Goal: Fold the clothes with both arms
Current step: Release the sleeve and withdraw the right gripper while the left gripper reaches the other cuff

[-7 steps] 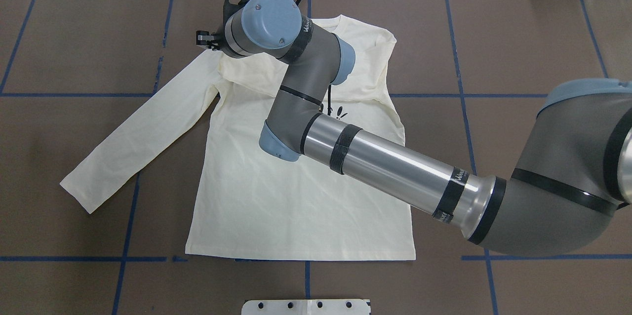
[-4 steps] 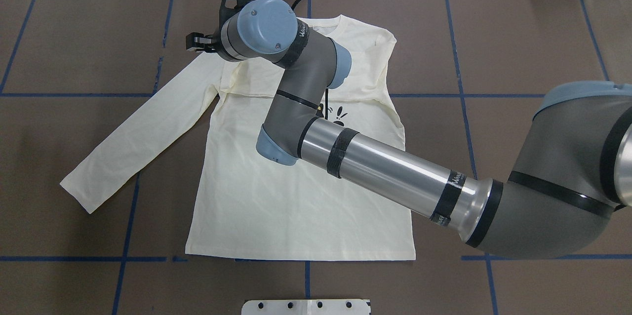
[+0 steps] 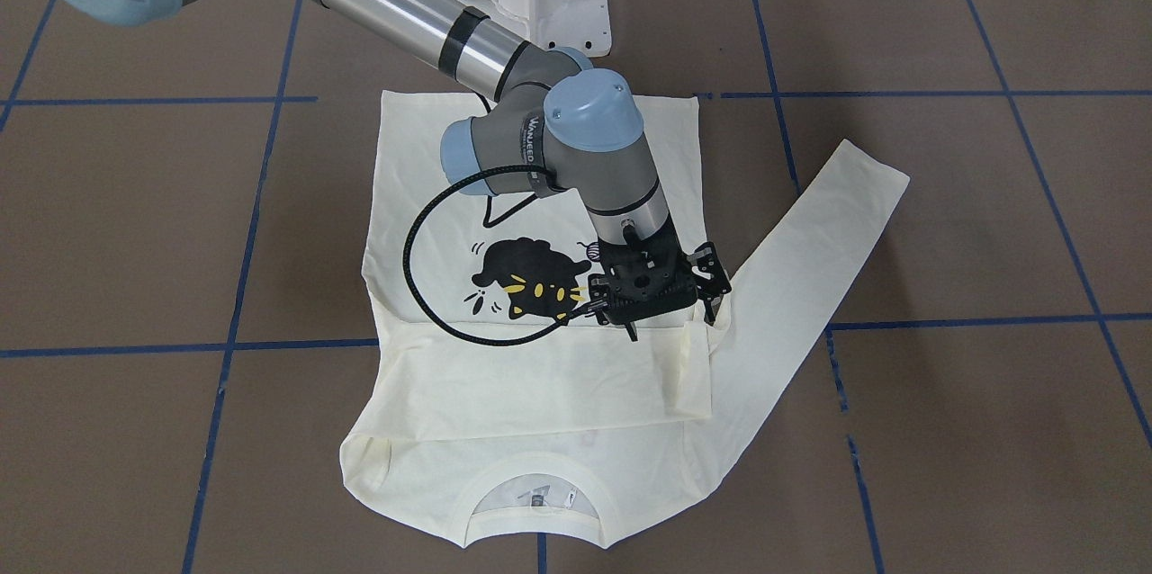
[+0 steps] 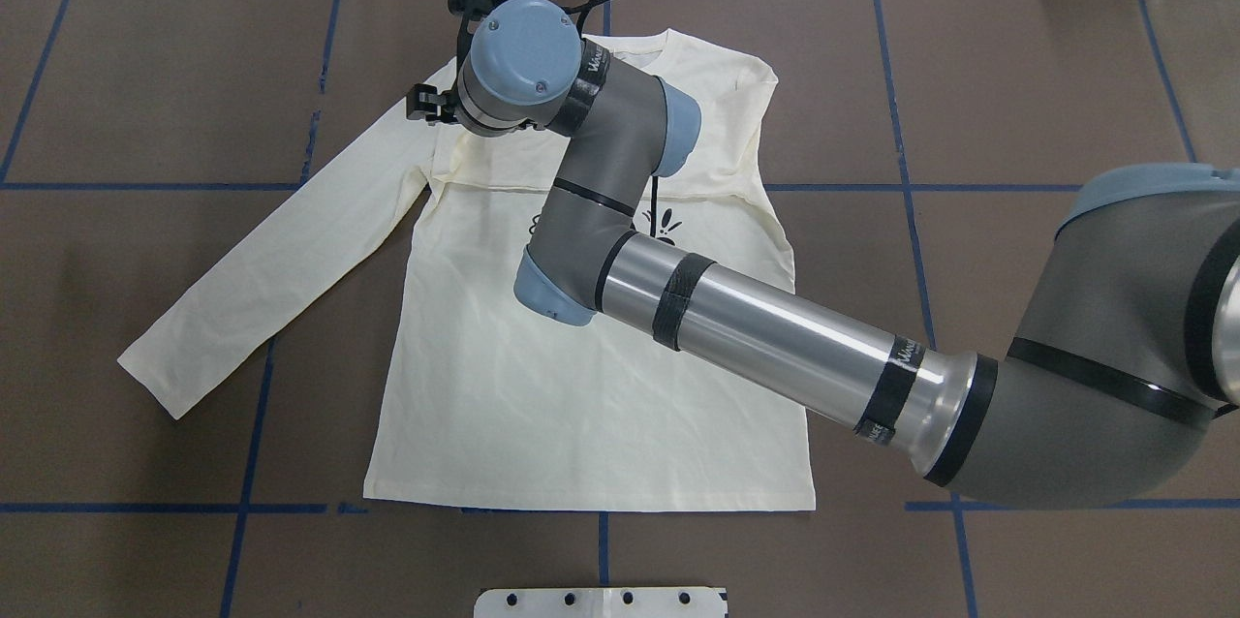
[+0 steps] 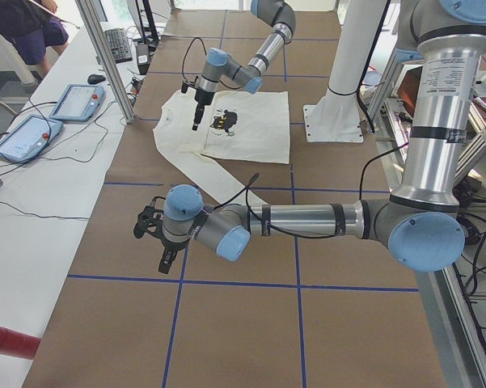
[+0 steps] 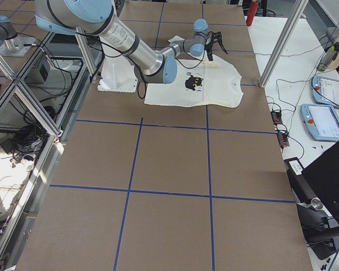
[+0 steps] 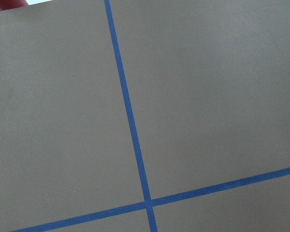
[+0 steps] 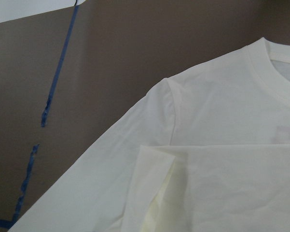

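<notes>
- Change from 0.6 s ago: the right end effector point(image 3: 671, 324) has shifted back in from just off the T-shirt's edge. It now sits over the shoulder area of the T-shirt point(image 4: 581, 405). The garment's outline reads the same as then.
- The T-shirt lies flat on the table point(image 4: 1017, 66), print side up. The cat print point(image 3: 526, 282) is on the chest.
- The right arm point(image 4: 775, 337) reaches across the T-shirt from its folded-sleeve side and hides part of the print in the overhead view.
- The folded sleeve point(image 3: 540, 381) crosses the chest as a band between print and neckline. Its cuff end lies beside the opposite shoulder.
- The spread sleeve point(image 4: 271, 279) runs out diagonally from the T-shirt's other shoulder, flat on the table.
- Right end effector: it points down with its fingers wide apart and nothing between them, well above the cuff end of the folded sleeve. The tips do not touch the cloth.
- The left arm point(image 5: 307, 218) is well apart from the T-shirt. The left end effector point(image 5: 167, 257) hangs over brown table past the spread sleeve's cuff.
- The left end effector shows only in the side view, with its fingers wide apart.
- The left wrist view holds the table, crossing blue tape lines point(image 7: 135, 145) and part of a red object.
</notes>
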{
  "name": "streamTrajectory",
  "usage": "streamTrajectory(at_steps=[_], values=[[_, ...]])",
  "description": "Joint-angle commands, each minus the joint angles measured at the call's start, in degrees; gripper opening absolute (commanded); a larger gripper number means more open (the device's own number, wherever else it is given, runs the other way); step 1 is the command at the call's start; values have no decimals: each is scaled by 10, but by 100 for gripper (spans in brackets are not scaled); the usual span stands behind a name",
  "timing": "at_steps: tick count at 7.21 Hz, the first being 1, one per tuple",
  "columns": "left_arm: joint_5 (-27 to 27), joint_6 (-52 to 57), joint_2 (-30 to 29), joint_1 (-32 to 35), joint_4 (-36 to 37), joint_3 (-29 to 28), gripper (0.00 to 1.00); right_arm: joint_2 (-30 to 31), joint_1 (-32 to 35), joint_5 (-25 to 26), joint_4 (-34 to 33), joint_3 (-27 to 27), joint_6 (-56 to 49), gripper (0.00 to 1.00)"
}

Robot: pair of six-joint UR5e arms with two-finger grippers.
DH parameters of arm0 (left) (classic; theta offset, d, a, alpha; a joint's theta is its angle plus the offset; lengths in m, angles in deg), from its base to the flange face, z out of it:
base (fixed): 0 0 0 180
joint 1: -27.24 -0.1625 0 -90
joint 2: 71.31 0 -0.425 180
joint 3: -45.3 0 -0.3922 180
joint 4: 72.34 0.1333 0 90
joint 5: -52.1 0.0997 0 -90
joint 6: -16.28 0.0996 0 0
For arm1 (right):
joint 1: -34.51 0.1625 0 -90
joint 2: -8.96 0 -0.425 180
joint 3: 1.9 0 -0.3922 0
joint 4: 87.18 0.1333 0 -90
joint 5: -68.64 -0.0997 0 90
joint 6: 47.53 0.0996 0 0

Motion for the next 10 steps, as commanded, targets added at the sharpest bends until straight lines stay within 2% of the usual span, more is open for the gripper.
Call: streamTrajectory(at_steps=[1, 2, 3, 4, 5, 6, 7, 8, 9, 10], values=[[20, -162, 10, -51, -87, 10, 100, 14, 37, -60, -111, 40, -9, 100], [58, -253, 38, -96, -122, 42, 100, 49, 66, -102, -197, 110, -35, 100], [107, -341, 67, -146, -123, 104, 100, 82, 94, -130, -290, 173, -80, 100], [137, -431, 109, -196, -123, 172, 100, 116, 121, -162, -357, 221, -123, 100], [171, -523, 141, -255, -119, 226, 99, 195, 141, -172, -375, 301, -168, 100], [221, -599, 156, -318, -107, 259, 99, 277, 171, -203, -375, 365, -224, 100], [265, -653, 159, -380, -50, 298, 99, 335, 202, -239, -375, 398, -270, 100], [295, -688, 160, -427, 15, 335, 99, 378, 220, -246, -375, 427, -300, 100], [321, -748, 160, -477, 24, 334, 99, 408, 222, -247, -374, 452, -312, 100], [347, -777, 159, -508, 27, 322, 99, 410, 221, -247, -375, 457, -311, 100]])
